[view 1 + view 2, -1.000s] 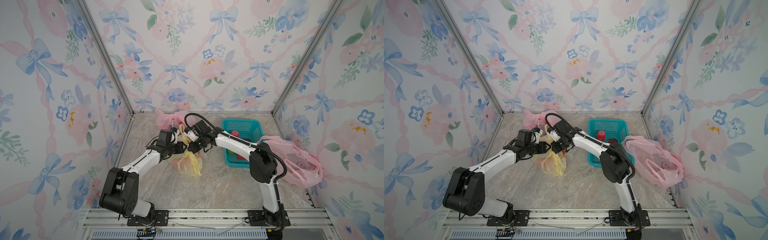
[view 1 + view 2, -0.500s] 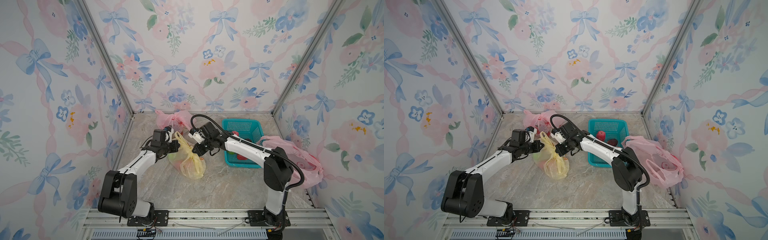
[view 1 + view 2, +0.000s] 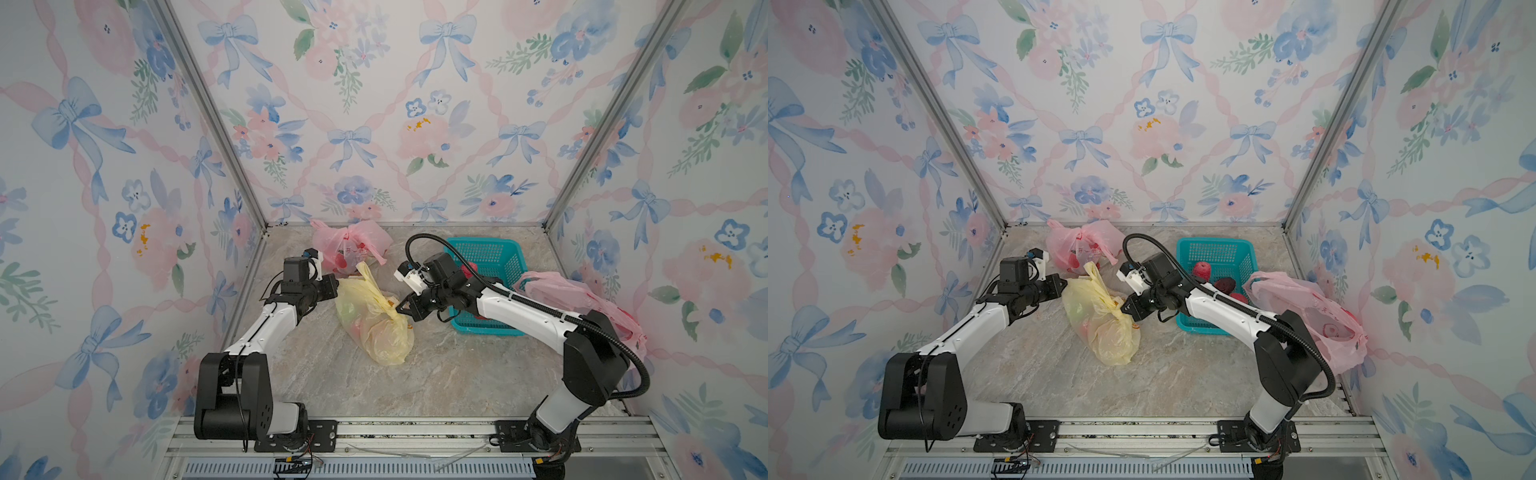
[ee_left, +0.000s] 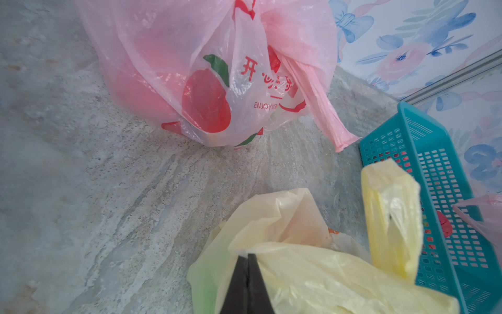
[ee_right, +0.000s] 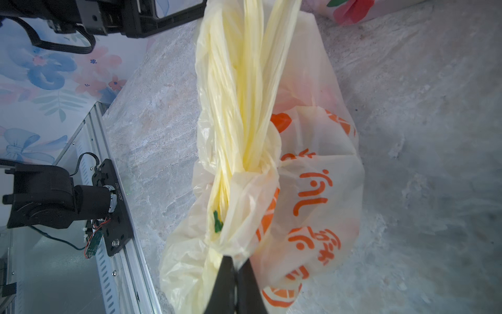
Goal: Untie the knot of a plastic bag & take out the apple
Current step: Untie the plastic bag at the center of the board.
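Note:
A yellow plastic bag point(image 3: 380, 336) with orange print lies mid-table, seen in both top views point(image 3: 1106, 332). My left gripper point(image 3: 335, 291) is shut on the bag's left edge; in the left wrist view its tips point(image 4: 247, 256) pinch the yellow film point(image 4: 326, 271). My right gripper point(image 3: 400, 308) is shut on the bag's right side, and the right wrist view shows its tips point(image 5: 236, 262) closed on bunched film. The twisted handles point(image 5: 244, 95) run into a gathered fold where the knot point(image 5: 252, 170) sits. The apple is hidden; only a greenish and a pinkish-red patch point(image 3: 348, 311) show through.
A knotted pink bag point(image 3: 349, 245) with red print lies at the back wall. A teal basket point(image 3: 513, 259) at the right holds red fruit point(image 3: 1200, 270). Another pink bag point(image 3: 577, 297) slumps against the right wall. Flowered walls close three sides.
My left gripper has shut on the bag's edge. The two grippers have drawn apart, the right one moving right, and the yellow bag is now stretched between them.

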You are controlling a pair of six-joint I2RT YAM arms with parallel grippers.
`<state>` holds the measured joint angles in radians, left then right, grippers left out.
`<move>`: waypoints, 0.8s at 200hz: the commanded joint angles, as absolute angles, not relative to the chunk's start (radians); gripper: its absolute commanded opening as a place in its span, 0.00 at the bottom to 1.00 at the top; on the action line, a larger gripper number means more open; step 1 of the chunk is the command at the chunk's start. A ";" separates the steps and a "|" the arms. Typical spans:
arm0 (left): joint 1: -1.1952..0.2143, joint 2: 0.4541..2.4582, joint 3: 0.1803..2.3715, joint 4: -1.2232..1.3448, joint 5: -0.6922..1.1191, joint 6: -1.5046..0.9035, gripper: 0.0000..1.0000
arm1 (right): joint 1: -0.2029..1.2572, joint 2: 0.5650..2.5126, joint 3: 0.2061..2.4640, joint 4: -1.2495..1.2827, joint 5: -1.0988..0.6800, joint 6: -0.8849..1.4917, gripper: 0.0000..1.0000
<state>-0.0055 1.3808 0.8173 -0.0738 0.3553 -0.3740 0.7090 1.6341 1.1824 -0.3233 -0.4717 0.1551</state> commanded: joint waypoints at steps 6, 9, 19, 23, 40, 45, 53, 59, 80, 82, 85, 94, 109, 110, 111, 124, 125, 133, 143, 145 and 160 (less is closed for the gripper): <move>0.064 1.386 0.817 -0.042 0.287 -0.354 0.00 | 0.665 1.519 1.051 -0.286 -0.466 0.213 0.00; 0.066 1.388 0.819 -0.039 0.284 -0.354 0.00 | 0.659 1.512 1.042 -0.287 -0.468 0.212 0.00; 0.066 1.400 0.826 -0.025 0.269 -0.354 0.00 | 0.651 1.491 1.022 -0.292 -0.469 0.202 0.00; 0.067 1.407 0.830 -0.019 0.267 -0.354 0.00 | 0.649 1.486 1.018 -0.300 -0.469 0.195 0.01; 0.069 1.452 0.866 -0.010 0.269 -0.351 0.00 | 0.648 1.474 1.020 -0.337 -0.486 0.157 0.10; 0.068 1.466 0.878 -0.010 0.276 -0.351 0.00 | 0.650 1.470 1.021 -0.346 -0.493 0.142 0.13; 0.066 1.482 0.898 -0.008 0.298 -0.351 0.00 | 0.652 1.465 1.024 -0.358 -0.496 0.128 0.20; 0.059 1.493 0.912 -0.009 0.321 -0.353 0.00 | 0.653 1.459 1.029 -0.362 -0.498 0.119 0.28; 0.005 1.487 0.945 -0.024 0.334 -0.357 0.04 | 0.668 1.443 1.052 -0.328 -0.506 0.107 0.44; 0.000 1.486 0.948 -0.026 0.334 -0.357 0.06 | 0.671 1.442 1.056 -0.326 -0.508 0.105 0.47; -0.008 1.482 0.952 -0.033 0.334 -0.358 0.09 | 0.674 1.442 1.064 -0.322 -0.507 0.102 0.51; -0.031 1.467 0.961 -0.048 0.336 -0.360 0.16 | 0.688 1.443 1.089 -0.313 -0.496 0.094 0.62; -0.055 1.423 0.963 -0.065 0.327 -0.366 0.22 | 0.701 1.449 1.138 -0.306 -0.467 0.081 0.68; -0.057 1.419 0.963 -0.066 0.326 -0.366 0.23 | 0.702 1.450 1.142 -0.305 -0.465 0.082 0.69; -0.058 1.416 0.962 -0.067 0.325 -0.366 0.23 | 0.701 1.451 1.145 -0.305 -0.462 0.082 0.69; -0.064 1.367 0.960 -0.087 0.312 -0.367 0.26 | 0.693 1.468 1.188 -0.304 -0.422 0.098 0.69; -0.065 1.363 0.960 -0.090 0.312 -0.367 0.27 | 0.692 1.470 1.192 -0.304 -0.420 0.098 0.69; -0.069 1.334 0.960 -0.105 0.300 -0.365 0.32 | 0.685 1.485 1.218 -0.307 -0.400 0.110 0.69; -0.073 1.299 0.961 -0.129 0.290 -0.358 0.38 | 0.679 1.511 1.257 -0.326 -0.387 0.109 0.69; -0.073 1.292 0.960 -0.132 0.289 -0.356 0.39 | 0.679 1.516 1.262 -0.331 -0.385 0.106 0.69; -0.082 1.247 0.960 -0.162 0.287 -0.354 0.43 | 0.691 1.568 1.332 -0.384 -0.354 0.074 0.69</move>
